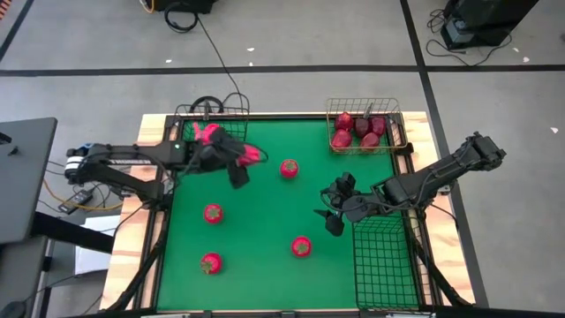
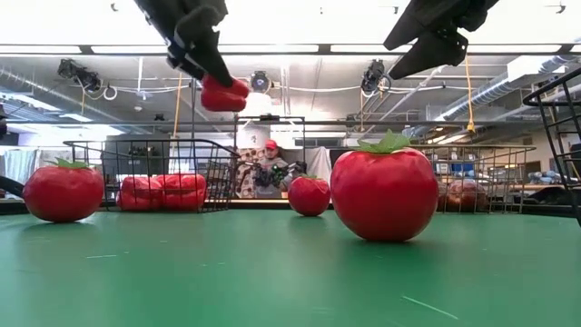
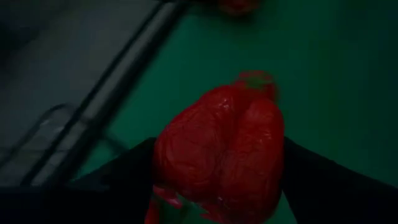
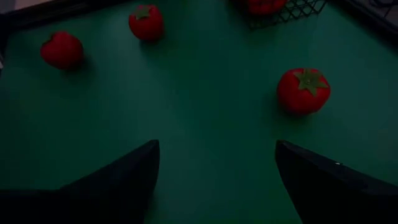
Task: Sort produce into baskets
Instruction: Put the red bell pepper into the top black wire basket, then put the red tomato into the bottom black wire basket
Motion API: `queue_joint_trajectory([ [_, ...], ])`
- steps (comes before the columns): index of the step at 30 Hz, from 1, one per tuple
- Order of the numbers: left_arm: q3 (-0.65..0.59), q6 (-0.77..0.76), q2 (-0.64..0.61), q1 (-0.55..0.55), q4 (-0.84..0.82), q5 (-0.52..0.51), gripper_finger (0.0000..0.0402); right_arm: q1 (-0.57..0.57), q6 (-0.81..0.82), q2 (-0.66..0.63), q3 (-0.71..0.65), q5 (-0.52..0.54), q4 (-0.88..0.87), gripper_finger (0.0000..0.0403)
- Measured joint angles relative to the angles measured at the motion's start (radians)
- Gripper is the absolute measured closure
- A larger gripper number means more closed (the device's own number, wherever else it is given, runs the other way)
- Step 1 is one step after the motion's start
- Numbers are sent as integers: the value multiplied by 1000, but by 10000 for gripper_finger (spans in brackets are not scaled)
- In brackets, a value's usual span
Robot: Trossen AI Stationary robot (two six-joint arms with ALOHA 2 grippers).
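My left gripper (image 1: 240, 166) is shut on a bright red pepper (image 1: 252, 155) high above the green table, near its far left; the low view shows the pepper (image 2: 224, 94) in the air. More red peppers (image 2: 163, 191) lie in the squarish black wire basket (image 1: 212, 109) at the far left edge. Several tomatoes rest on the table (image 1: 289, 168) (image 1: 213, 213) (image 1: 301, 246). Dark red apples (image 1: 357, 131) lie in the gold basket (image 1: 393, 119). My right gripper (image 1: 334, 214) is open and empty above the table, beside the long black basket (image 1: 384, 265). My left gripper pinches the pepper's two opposite sides (image 3: 168, 149) between its two fingers (image 3: 124, 183). The fingers slant down from the table's left side. The pepper (image 2: 224, 94) sticks out past the fingertips, lifted clear of the table.
A fourth tomato (image 1: 210, 262) rests near the front left. Wooden rails edge the table (image 1: 132, 230). The right wrist view shows tomatoes (image 4: 303, 90) (image 4: 146, 22) (image 4: 61, 50) on open green mat ahead of the right fingers. A person (image 2: 269, 168) sits in the room beyond.
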Motion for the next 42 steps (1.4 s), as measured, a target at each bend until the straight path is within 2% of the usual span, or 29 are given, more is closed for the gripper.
queue_joint_trajectory([
  [8,-3,-25,-30,143,-62,-119,100,0,19,0,0,3,0,74],
  [16,-95,-50,-30,316,-55,-147,98,0,20,0,0,2,0,74],
  [20,-156,-50,-30,369,-18,-154,81,0,19,0,0,2,0,74],
  [28,-268,-76,-30,435,84,-126,9,0,17,0,0,2,0,74],
  [35,-279,-76,-30,457,119,-126,26,-1,15,0,0,6,0,74],
  [42,-279,-73,-30,365,210,-127,30,-1,12,0,0,33,0,74],
])
